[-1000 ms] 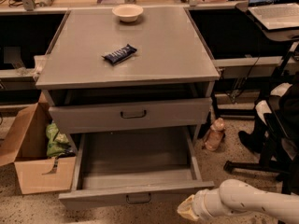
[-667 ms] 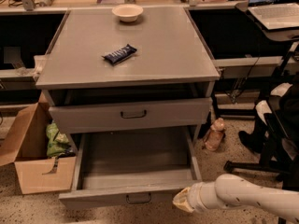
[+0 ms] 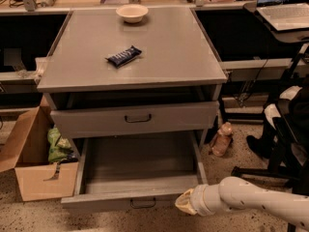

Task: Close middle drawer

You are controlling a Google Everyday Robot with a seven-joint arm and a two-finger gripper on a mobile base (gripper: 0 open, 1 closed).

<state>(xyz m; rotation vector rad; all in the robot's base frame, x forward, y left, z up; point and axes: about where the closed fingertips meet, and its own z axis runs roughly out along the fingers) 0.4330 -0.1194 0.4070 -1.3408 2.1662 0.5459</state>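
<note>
The middle drawer (image 3: 137, 166) is a wide shallow grey drawer, pulled far out of the cabinet and empty inside. Its low front panel (image 3: 96, 203) carries a small dark loop handle (image 3: 143, 204) at the centre. My gripper (image 3: 185, 202), pale yellow at the tip of a white arm that comes in from the lower right, sits at the right end of that front panel, at or just in front of its outer face. The taller-fronted upper drawer (image 3: 135, 119) above is slightly open. The lowest drawer is hidden beneath the open one.
The grey cabinet top (image 3: 159, 52) holds a white bowl (image 3: 132, 12) and a dark snack bar (image 3: 123, 56). An open cardboard box (image 3: 29, 163) stands on the floor at left. A bottle (image 3: 221, 139) and a dark chair base (image 3: 285, 144) stand at right.
My arm has moved left along the floor, keeping the gripper at the right end of the drawer's front panel. The drawer has moved in slightly.
</note>
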